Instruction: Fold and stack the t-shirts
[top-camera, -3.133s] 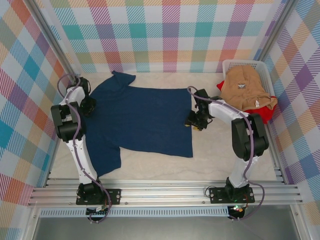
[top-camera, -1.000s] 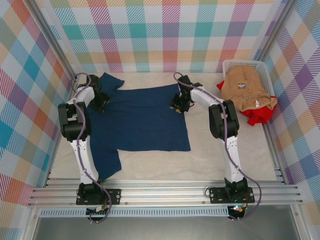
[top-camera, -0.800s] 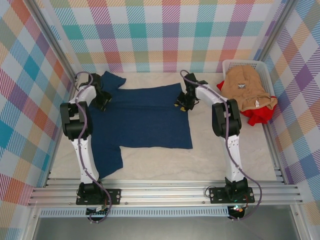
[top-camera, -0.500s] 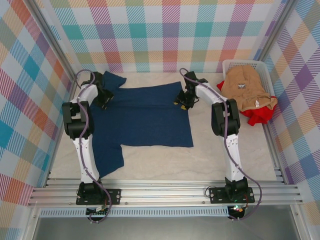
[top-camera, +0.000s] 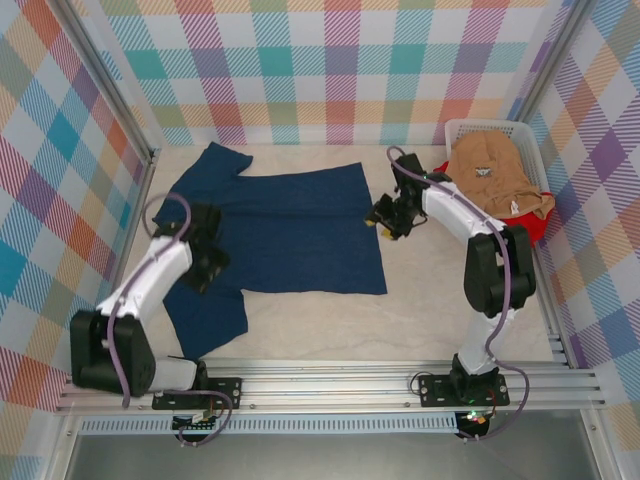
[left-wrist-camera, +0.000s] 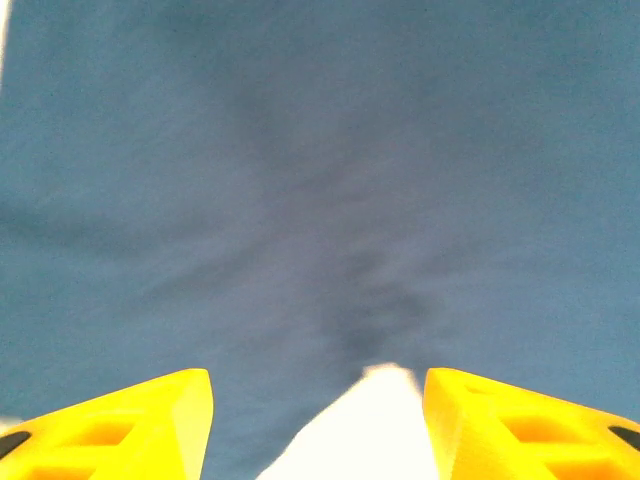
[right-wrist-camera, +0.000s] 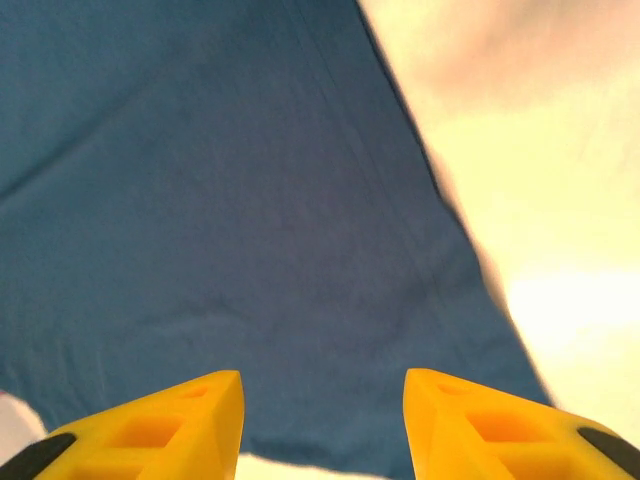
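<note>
This is a robot test cell in a lab rather than a home. Pastel plaid fabric panels (top-camera: 330, 70) close off three sides, stretched between silver aluminium extrusion posts (top-camera: 104, 75). A white-and-black left robot arm (top-camera: 140, 290) and its matching right robot arm (top-camera: 455, 212) are bolted to a silver aluminium rail (top-camera: 330, 385) at the near edge of a cream padded counter (top-camera: 450, 300). A white plastic laundry basket (top-camera: 480, 123) sits in the far right corner.
</note>
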